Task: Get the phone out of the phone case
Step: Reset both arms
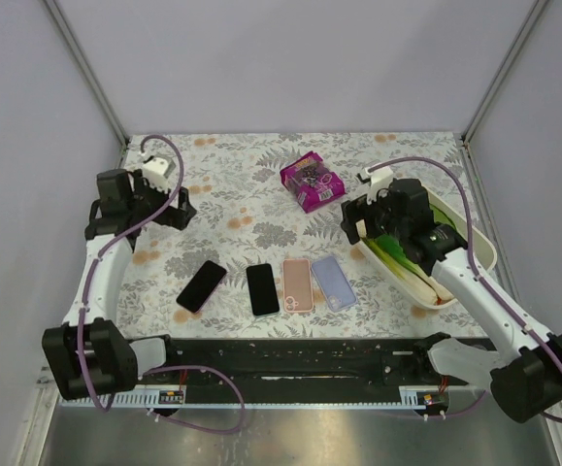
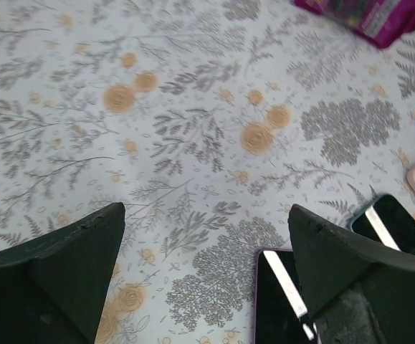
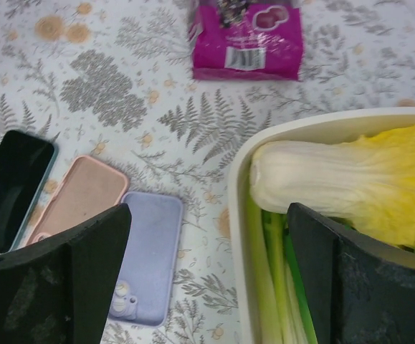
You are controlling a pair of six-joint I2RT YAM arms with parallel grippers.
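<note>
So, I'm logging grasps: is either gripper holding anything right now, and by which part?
Nothing is held. The left gripper and the right gripper are both open and empty, raised above the table.

This looks like a robotics lab bench. Plain grey panels [image 1: 290, 58] in a metal frame [image 1: 86, 68] surround a floral tablecloth [image 1: 232, 155], and cabled robot arms [image 1: 101, 272] stand on a black rail [image 1: 290, 357].

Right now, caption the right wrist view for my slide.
Open right gripper above the rim of a white tray of cabbage and leeks, beside a pink case and a lilac case.
</note>
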